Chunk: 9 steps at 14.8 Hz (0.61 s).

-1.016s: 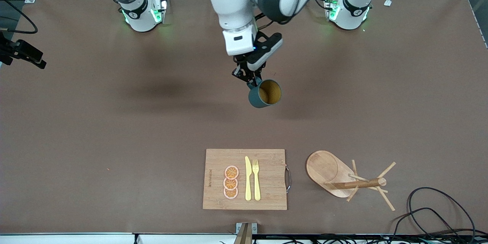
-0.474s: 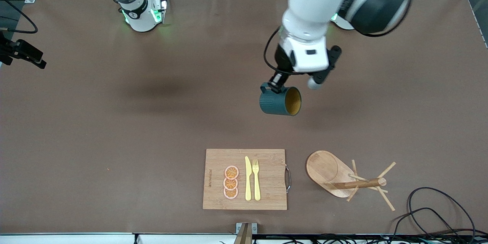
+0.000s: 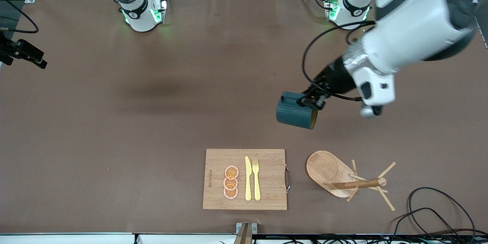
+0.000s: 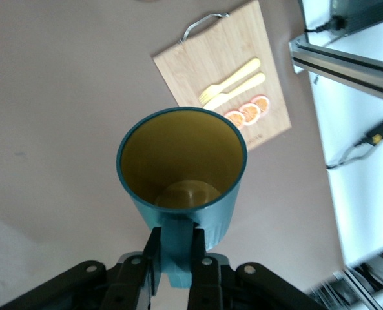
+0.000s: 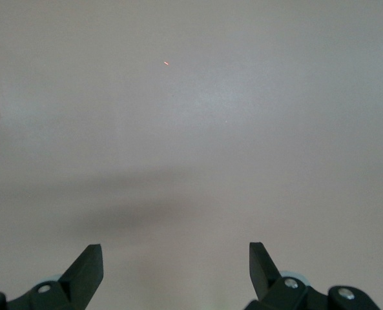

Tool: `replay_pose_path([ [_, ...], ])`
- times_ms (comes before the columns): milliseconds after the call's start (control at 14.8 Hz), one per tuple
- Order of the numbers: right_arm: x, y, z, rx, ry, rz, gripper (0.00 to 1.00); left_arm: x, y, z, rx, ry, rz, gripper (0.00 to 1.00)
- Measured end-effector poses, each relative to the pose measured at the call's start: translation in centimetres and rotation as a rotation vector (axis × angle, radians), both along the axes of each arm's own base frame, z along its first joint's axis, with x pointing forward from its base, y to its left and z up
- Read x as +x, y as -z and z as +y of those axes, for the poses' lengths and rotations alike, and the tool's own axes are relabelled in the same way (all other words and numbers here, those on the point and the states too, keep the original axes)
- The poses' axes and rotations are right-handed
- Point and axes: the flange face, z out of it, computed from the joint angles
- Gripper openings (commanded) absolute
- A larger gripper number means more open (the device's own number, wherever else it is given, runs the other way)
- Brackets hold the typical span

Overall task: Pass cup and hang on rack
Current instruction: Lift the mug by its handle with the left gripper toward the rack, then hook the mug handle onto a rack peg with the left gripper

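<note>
From my left wrist camera I see what the front view hides: the left gripper [image 4: 177,268] has its jaws pinched on the handle of the cup [image 4: 181,171], and the cup's yellowish-brown inside faces the lens. The front view shows only the cup's [image 3: 295,110] teal outside, carried on its side in the air over bare table, at about eleven o'clock from the rack [image 3: 345,177]. My right wrist camera shows the right gripper [image 5: 176,268] with its jaws spread wide over plain brown table; that arm waits.

The table [image 3: 114,122] is matte brown. The cutting board [image 3: 267,179] with knife, fork and orange slices lies at nine o'clock from the rack, and cables [image 3: 434,206] coil at the rack's four o'clock.

My left arm reaches from its base out over the table's middle, wrist turned sideways toward the cup.
</note>
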Motion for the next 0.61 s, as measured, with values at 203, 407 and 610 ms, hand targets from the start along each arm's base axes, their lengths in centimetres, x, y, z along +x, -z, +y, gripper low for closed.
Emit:
replay_pose_path([
  [203, 0.0, 0.0, 0.0, 0.0, -0.001, 0.0, 1.0, 3.0, 0.9, 6.2, -0.149, -0.006, 0.003, 0.0],
  [407, 0.0, 0.0, 0.0, 0.0, -0.001, 0.0, 1.0, 5.8, 4.2, 10.5, -0.264, 0.007, -0.009, 0.0],
  [610, 0.0, 0.0, 0.0, 0.0, -0.001, -0.001, 1.0, 7.9, 8.1, 12.6, -0.367, 0.009, -0.002, 0.0],
])
